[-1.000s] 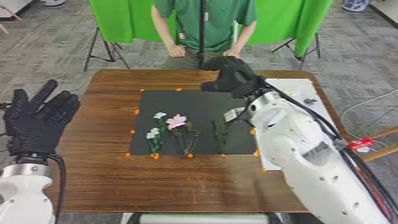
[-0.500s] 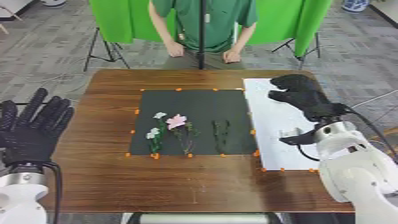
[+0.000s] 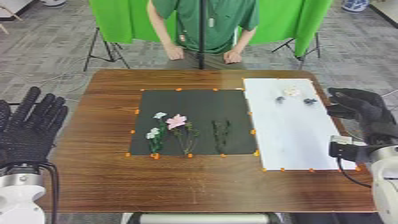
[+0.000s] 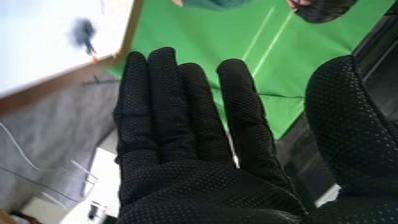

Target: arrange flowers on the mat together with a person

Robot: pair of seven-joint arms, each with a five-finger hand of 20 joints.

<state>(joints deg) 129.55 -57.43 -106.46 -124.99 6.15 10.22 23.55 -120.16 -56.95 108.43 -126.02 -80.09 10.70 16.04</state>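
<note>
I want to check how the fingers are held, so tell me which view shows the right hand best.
The right wrist view: there the right hand is close up and large, its fingers straight and its thumb apart. The head view shows it smaller, just right of the white sheet.

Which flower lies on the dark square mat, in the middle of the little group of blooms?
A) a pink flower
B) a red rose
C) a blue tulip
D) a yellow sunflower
A: the pink flower with open petals lies on the dark square mat, just beside small white flowers with green stems.
</note>
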